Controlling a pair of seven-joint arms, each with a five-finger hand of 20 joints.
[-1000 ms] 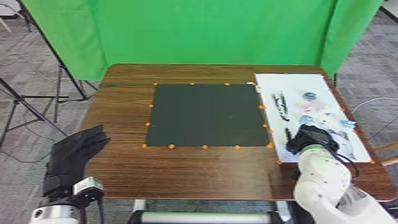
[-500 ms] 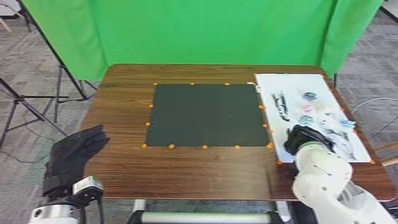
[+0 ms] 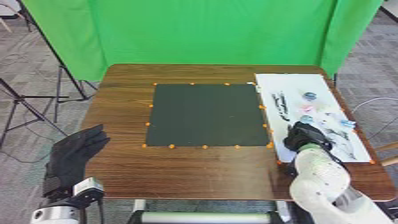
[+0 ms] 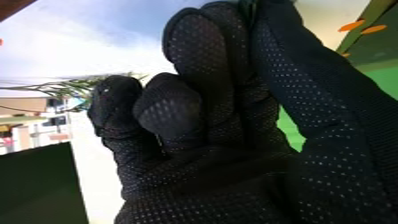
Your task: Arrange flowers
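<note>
In the head view, my right hand [image 3: 307, 135] is low over the white sheet, near its left edge and close in front of a pale blue flower [image 3: 306, 119]. Farther up the sheet are a pink flower [image 3: 307, 108] and a grey-blue flower [image 3: 309, 95]; a light blue flower [image 3: 347, 123] lies by the right edge. Dark stems [image 3: 281, 106] lie along the left side. The glove of my right hand [image 4: 204, 150] hides what is beneath it; thin green stems [image 4: 75, 89] show beside it. My left hand [image 3: 75, 150] is open and empty, left of the table.
A dark green mat [image 3: 209, 115] lies mid-table, ringed by orange markers, beside the white sheet [image 3: 289, 81]. The brown table [image 3: 195, 172] has its near edge toward me. A green curtain [image 3: 213, 32] hangs behind it, and a black tripod stands at the left.
My right hand and forearm have shifted slightly to the left, and the hand has turned a little over the sheet. The left hand and the flowers have kept their places.
</note>
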